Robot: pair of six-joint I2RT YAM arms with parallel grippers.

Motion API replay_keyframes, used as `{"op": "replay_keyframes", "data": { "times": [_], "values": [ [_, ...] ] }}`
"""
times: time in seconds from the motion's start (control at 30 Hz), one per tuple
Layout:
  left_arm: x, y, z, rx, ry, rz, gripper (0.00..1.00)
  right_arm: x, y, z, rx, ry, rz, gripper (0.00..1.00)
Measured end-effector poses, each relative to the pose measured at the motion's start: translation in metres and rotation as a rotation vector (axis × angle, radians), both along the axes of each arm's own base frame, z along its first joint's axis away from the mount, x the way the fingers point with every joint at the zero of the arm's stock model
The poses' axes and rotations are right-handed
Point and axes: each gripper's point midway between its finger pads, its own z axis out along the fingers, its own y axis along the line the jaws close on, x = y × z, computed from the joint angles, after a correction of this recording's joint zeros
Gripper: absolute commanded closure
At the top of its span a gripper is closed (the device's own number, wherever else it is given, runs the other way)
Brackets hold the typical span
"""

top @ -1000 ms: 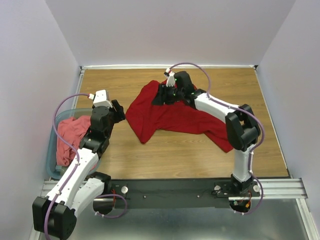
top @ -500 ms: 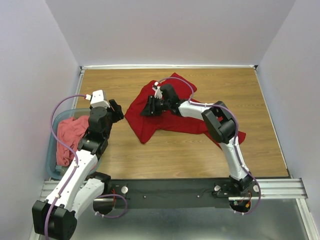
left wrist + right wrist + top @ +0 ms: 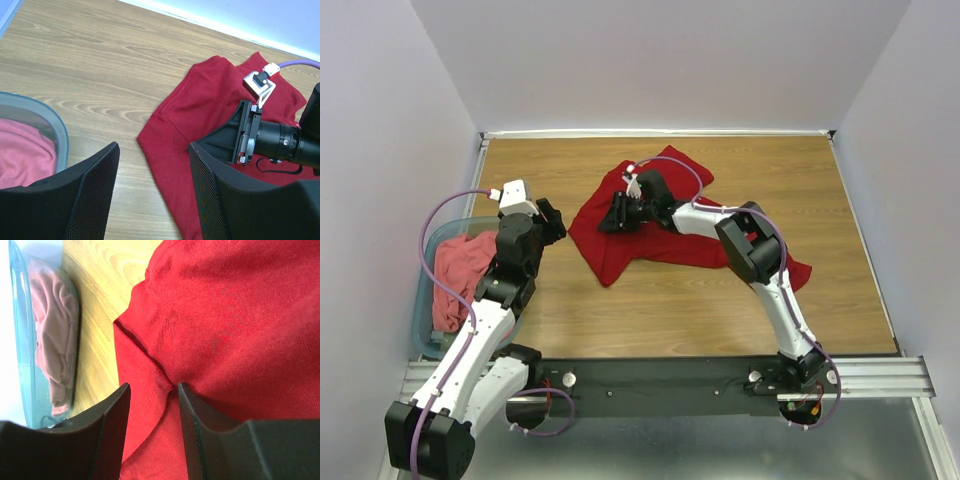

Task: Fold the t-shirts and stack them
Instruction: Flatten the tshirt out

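The crimson red t-shirt (image 3: 655, 242) lies crumpled and spread on the wooden table (image 3: 800, 180). My right gripper (image 3: 613, 214) reaches low over its left part. In the right wrist view the right gripper (image 3: 152, 388) stands open, both fingertips down on the red t-shirt (image 3: 225, 315), with a puckered seam against the right finger. My left gripper (image 3: 558, 222) hovers open between the tub and the shirt. Seen from the left wrist, the left gripper (image 3: 152, 150) holds nothing, and the red t-shirt's (image 3: 200, 115) left edge lies below it. The coral-pink t-shirt (image 3: 460, 270) is bunched in the tub.
A translucent blue-grey tub (image 3: 423, 300) sits at the table's left edge, its rim (image 3: 57, 125) close to my left fingers. White walls close in the back and sides. Bare wood shows at the right and front of the table.
The right arm swung left and down from the shirt's back edge to its left part, and its jaws narrowed a little. The left gripper shifted only slightly.
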Motion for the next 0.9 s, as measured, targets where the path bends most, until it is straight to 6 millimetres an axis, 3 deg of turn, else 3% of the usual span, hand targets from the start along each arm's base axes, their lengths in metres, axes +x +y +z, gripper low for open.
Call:
{"op": "replay_keyframes", "data": {
  "times": [0.23, 0.47, 0.7, 0.9],
  "values": [
    [0.0, 0.002, 0.0, -0.001, 0.0, 0.005, 0.34, -0.001, 0.01, 0.003, 0.01, -0.018, 0.022, 0.65],
    [0.0, 0.002, 0.0, -0.001, 0.0, 0.005, 0.34, -0.011, 0.023, 0.006, 0.026, -0.023, 0.064, 0.96],
    [0.0, 0.002, 0.001, -0.002, -0.003, 0.006, 0.34, -0.027, 0.034, 0.007, 0.034, -0.02, 0.111, 1.0],
    [0.0, 0.003, 0.002, -0.003, -0.005, 0.008, 0.34, -0.059, 0.056, 0.008, 0.035, -0.018, 0.174, 1.0]
  ]
}}
